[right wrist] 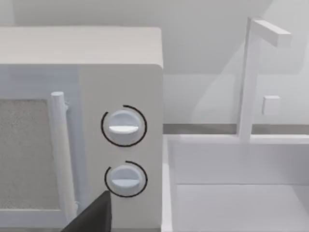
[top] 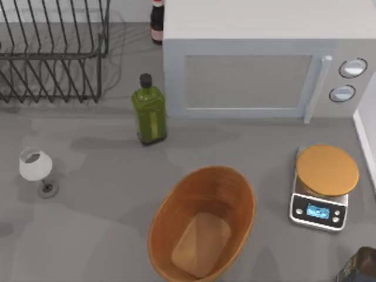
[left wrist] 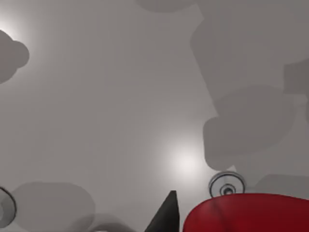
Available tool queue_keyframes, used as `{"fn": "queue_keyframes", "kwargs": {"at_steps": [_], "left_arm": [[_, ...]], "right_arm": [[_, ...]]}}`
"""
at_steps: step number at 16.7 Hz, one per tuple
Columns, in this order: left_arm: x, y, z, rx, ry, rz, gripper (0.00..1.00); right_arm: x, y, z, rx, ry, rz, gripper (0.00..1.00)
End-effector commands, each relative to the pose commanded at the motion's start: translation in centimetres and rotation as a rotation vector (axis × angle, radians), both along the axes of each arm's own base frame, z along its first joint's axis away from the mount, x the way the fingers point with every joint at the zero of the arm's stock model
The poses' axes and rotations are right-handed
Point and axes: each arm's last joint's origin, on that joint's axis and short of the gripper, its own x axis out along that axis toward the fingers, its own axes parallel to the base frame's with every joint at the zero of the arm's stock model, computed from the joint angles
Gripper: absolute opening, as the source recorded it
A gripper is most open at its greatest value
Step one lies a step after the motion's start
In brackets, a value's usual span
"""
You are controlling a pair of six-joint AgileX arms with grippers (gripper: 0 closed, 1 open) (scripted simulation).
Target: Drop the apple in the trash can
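When I look through my left wrist view, the small, round, shiny red apple (left wrist: 247, 213) is very close, high over the bare grey table (left wrist: 106, 111). It sits right beside my left gripper (left wrist: 166, 218), just about touching it. I cannot tell if that gripper is clamped on the apple or not. I see just one curved part of the apple. It is round, so it has no long side, and I cannot tell which way it points.

From above, the big oval orange-brown wooden trash can (top: 202, 226) stands near the front middle of the table, with its mouth facing up. Its long way runs from the front left to the back right. I can see its ribbed walls and its lighter flat bottom.

At the front right corner of the top view is a dark brown object. My right gripper (right wrist: 96, 215) faces the two round knobs of the white boxy microwave (top: 258, 64), with a white sink (right wrist: 231, 179) beside it. I cannot tell if this gripper is apart or together.

A kitchen scale with a round orange top (top: 325, 185) sits to the right of the trash can. A green glass bottle (top: 149, 111) stands behind it, and a clear wine glass (top: 36, 169) stands far to its left.
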Motion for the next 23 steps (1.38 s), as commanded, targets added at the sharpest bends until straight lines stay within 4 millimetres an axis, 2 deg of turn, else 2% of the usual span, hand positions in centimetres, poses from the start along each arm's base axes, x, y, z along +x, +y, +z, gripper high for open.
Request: {"fn": "queue_keyframes", "kwargs": {"at_steps": [3,5,7,10,13,15,16,18,20,23], "left_arm": [[0.4,-1.2,-0.1,0.001,0.011,-0.045,0.00],[1.1,-3.8,-0.3,0.007,0.027,-0.140,0.00],[1.7,-7.9,-0.4,0.018,0.042,-0.283,0.00],[1.1,-16.9,-0.4,0.049,0.052,-0.573,0.00],[-2.5,-26.7,-0.1,0.091,0.040,-0.891,0.00],[-6.2,-31.9,0.1,0.118,0.022,-1.081,0.00],[-8.1,-33.8,0.1,0.130,0.012,-1.162,0.00],[-11.3,-36.6,0.3,0.152,-0.006,-1.289,0.00],[-13.6,-38.2,0.4,0.168,-0.018,-1.373,0.00],[-14.7,-38.8,0.4,0.177,-0.024,-1.413,0.00]], "right_arm": [[0.0,0.0,0.0,0.000,0.000,0.000,1.00],[0.0,0.0,0.0,0.000,0.000,0.000,1.00],[0.0,0.0,0.0,0.000,0.000,0.000,1.00],[0.0,0.0,0.0,0.000,0.000,0.000,1.00],[0.0,0.0,0.0,0.000,0.000,0.000,1.00],[0.0,0.0,0.0,0.000,0.000,0.000,1.00],[0.0,0.0,0.0,0.000,0.000,0.000,1.00],[0.0,0.0,0.0,0.000,0.000,0.000,1.00],[0.0,0.0,0.0,0.000,0.000,0.000,1.00],[0.0,0.0,0.0,0.000,0.000,0.000,1.00]]}}
